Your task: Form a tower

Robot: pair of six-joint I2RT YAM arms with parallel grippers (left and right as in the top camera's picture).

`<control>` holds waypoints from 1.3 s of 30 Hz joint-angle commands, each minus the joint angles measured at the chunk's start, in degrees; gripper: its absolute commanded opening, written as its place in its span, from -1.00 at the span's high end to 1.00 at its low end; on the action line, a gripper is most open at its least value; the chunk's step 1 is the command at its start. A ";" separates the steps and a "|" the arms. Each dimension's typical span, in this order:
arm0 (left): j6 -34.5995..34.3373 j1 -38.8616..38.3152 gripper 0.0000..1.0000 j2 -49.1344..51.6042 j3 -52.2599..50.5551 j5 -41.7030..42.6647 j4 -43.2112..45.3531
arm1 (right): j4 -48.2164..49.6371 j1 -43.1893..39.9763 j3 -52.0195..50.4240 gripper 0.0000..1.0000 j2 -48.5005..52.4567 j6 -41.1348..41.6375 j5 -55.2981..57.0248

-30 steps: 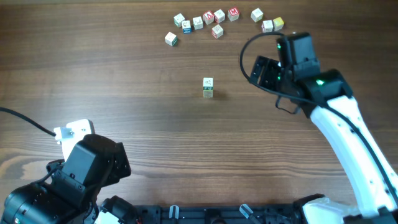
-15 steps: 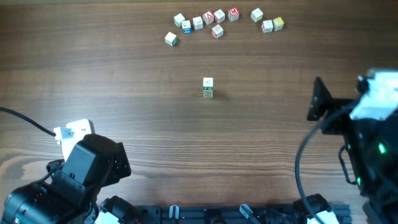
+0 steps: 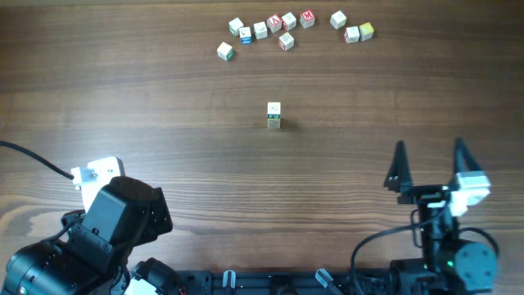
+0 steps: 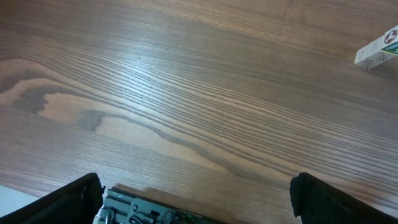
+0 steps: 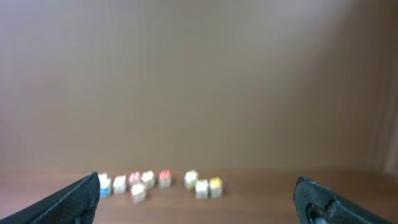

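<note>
The tower stands alone at mid-table, a narrow stack of tiny letter cubes with a cream top. A cream block with a red mark at the right edge of the left wrist view looks like the same tower. My right gripper is at the near right, far from the stack, its jaws wide open and empty. Its dark fingers frame the bottom corners of the right wrist view. My left gripper hovers open and empty over bare wood at the near left.
Several loose letter cubes with red, blue and green marks lie scattered along the far edge, blurred in the right wrist view as loose cubes. The left arm's bulky black body fills the near left corner.
The right arm has swung back from beside the far-right loose cubes to the near right edge, its jaws open throughout. The left arm and the tower have not moved.
</note>
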 commanded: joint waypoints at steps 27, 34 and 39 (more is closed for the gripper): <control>-0.55 0.26 -1.00 -0.09 -0.04 -0.09 0.13 | 1.81 -0.17 -14.73 -0.99 -2.60 3.72 -2.82; -0.07 -2.71 -1.00 -0.57 -1.14 -1.38 9.14 | 1.81 -0.17 -14.73 -1.00 -2.60 3.72 -2.82; 15.41 6.49 -1.00 -5.64 -14.73 6.78 40.98 | 1.81 -0.17 -14.73 -1.00 -2.60 3.72 -2.82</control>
